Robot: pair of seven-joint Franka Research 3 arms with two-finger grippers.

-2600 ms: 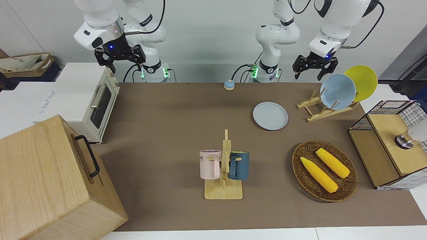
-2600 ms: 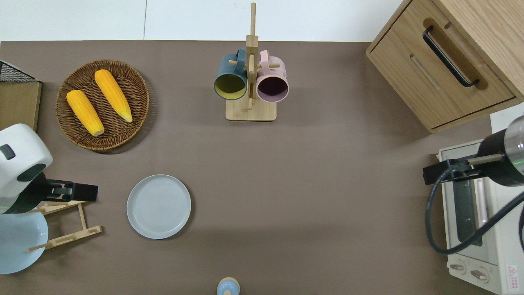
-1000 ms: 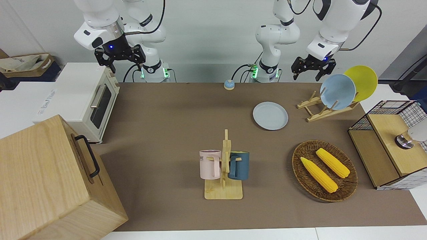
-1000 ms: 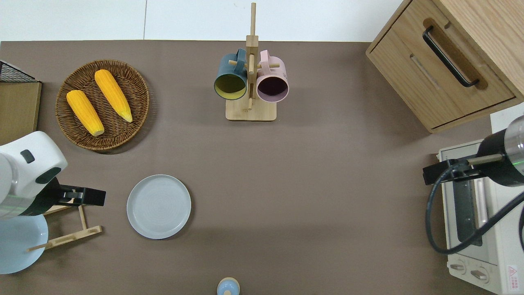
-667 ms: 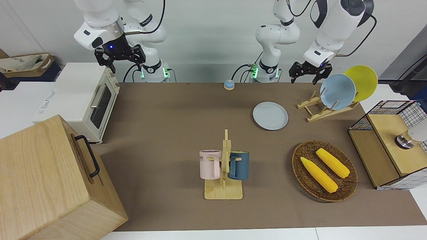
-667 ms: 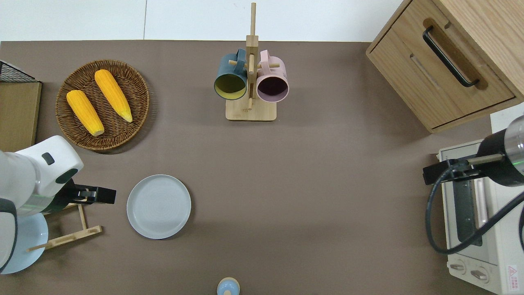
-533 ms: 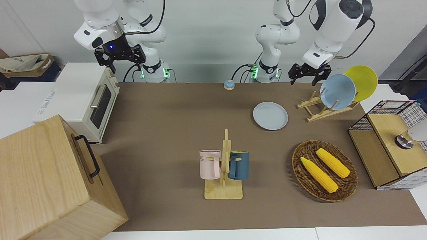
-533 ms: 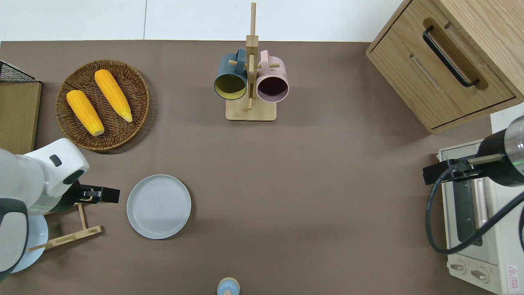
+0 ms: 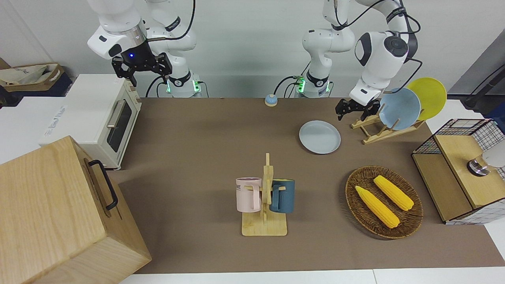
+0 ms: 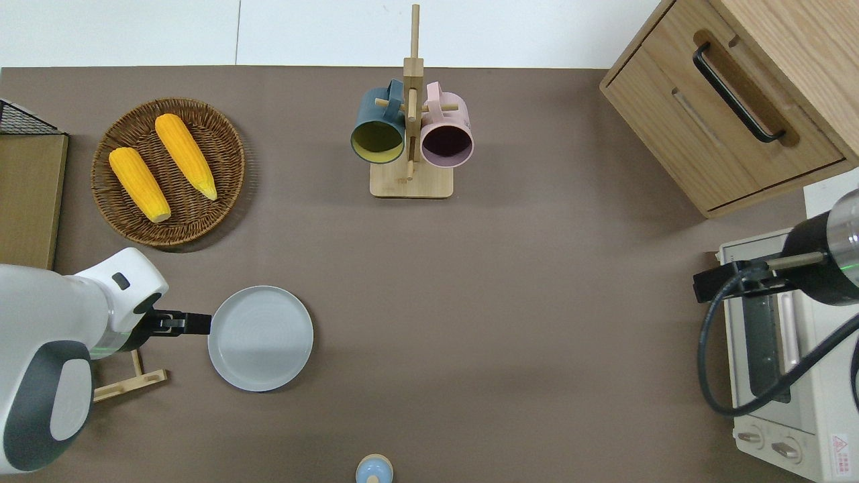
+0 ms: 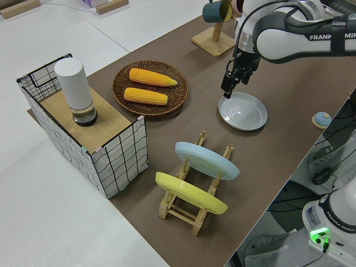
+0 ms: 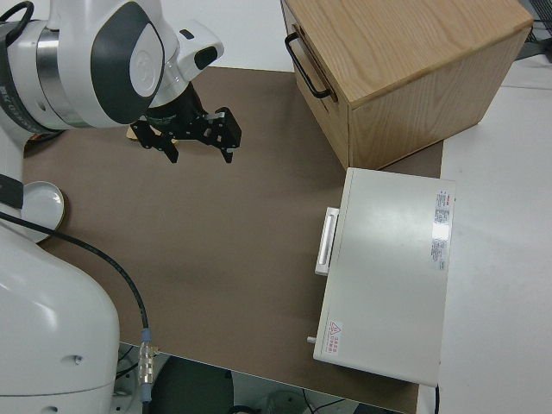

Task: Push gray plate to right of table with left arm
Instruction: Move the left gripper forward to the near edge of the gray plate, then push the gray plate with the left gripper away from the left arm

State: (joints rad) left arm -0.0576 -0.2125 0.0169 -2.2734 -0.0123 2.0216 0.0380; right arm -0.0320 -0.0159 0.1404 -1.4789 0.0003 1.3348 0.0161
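The gray plate [image 9: 319, 137] lies flat on the brown table [image 9: 205, 157], toward the left arm's end; it also shows in the overhead view [image 10: 260, 338] and the left side view [image 11: 243, 111]. My left gripper [image 9: 351, 117] hovers above the table near the plate's rim, on the side toward the left arm's end of the table [image 10: 201, 323] [image 11: 226, 92]. Its fingers look open and hold nothing. It does not touch the rim. My right gripper [image 9: 150, 77] is parked, open and empty [image 12: 198, 155].
A wooden dish rack [image 9: 378, 130] with a light-blue plate [image 9: 399, 108] and a yellow plate [image 9: 430, 96] stands close beside the left gripper. A wicker basket [image 9: 410, 221] with two corn cobs, a mug stand [image 9: 265, 227], a wooden cabinet [image 9: 51, 213], a toaster oven [image 9: 94, 114] and a bell [image 9: 271, 100] are also there.
My left gripper has come down from above the dish rack and still hangs above the table near the gray plate's rim. The plate has not moved. The right arm is still.
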